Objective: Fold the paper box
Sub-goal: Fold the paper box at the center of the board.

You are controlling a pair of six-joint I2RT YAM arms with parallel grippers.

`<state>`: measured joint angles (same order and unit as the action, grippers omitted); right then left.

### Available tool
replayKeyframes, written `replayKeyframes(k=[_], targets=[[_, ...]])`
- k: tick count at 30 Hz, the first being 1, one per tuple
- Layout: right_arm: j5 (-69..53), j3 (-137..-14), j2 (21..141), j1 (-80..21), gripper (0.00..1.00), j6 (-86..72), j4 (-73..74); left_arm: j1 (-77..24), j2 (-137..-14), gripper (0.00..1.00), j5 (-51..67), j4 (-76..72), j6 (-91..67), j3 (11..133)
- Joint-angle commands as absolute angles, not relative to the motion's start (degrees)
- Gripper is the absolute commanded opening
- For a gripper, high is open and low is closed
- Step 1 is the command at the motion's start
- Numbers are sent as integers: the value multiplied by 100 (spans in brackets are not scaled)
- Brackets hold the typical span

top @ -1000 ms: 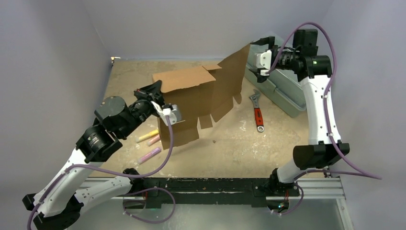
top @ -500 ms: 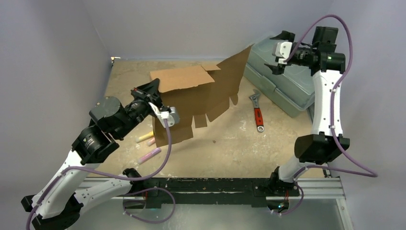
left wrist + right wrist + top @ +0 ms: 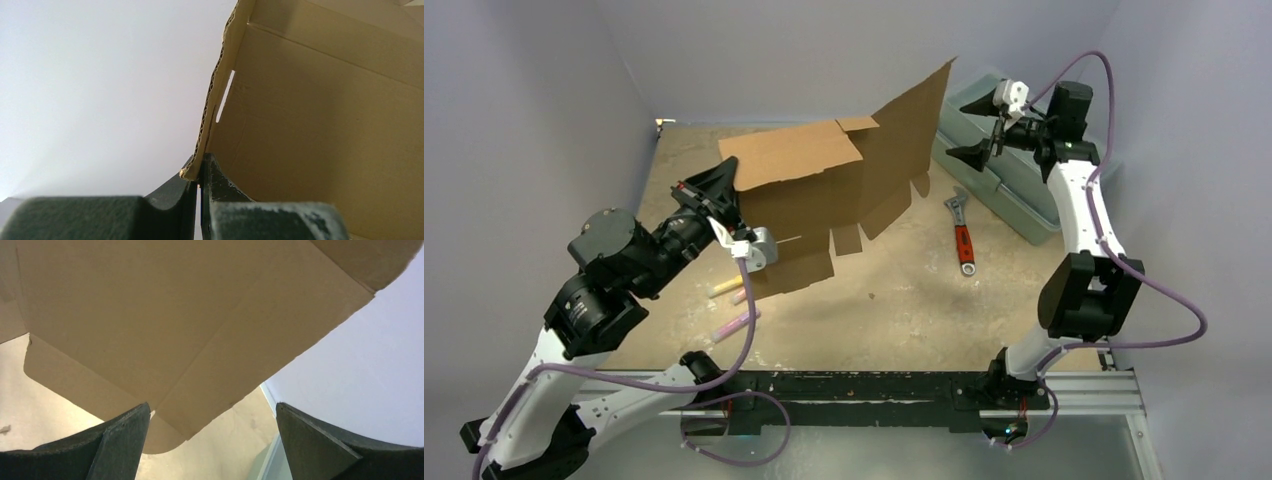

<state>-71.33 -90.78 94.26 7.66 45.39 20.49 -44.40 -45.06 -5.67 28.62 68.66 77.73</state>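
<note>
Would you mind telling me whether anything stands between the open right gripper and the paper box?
Nothing visible does. The right gripper hangs open beside the raised right panel of the paper box, with only air between; its wrist view shows bare cardboard ahead. The toolbox lies below, out of the way.

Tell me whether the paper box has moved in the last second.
Yes. The paper box has lifted: its tall right corner, earlier level with the grey toolbox, now rises above the toolbox's far edge.
</note>
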Motion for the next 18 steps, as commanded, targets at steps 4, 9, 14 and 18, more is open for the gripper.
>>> replayKeyframes(k=[4,9,14,18], targets=[[-7944,-8675,9665,780,99,652,-1992,-4465,-4349,0,-297,2594,6796,7997],[-8253,-8494,10229,782,99,-2988,-6131,-4465,-4237,0,-151,2630,6607,8042],[-8677,-8861,11059,759,96,-7011,-10165,-4465,-4140,0,-73,2610,6502,8034],[-8838,-8725,10967,682,90,-7566,-10528,-4465,-4132,0,-28,2585,6406,8010]])
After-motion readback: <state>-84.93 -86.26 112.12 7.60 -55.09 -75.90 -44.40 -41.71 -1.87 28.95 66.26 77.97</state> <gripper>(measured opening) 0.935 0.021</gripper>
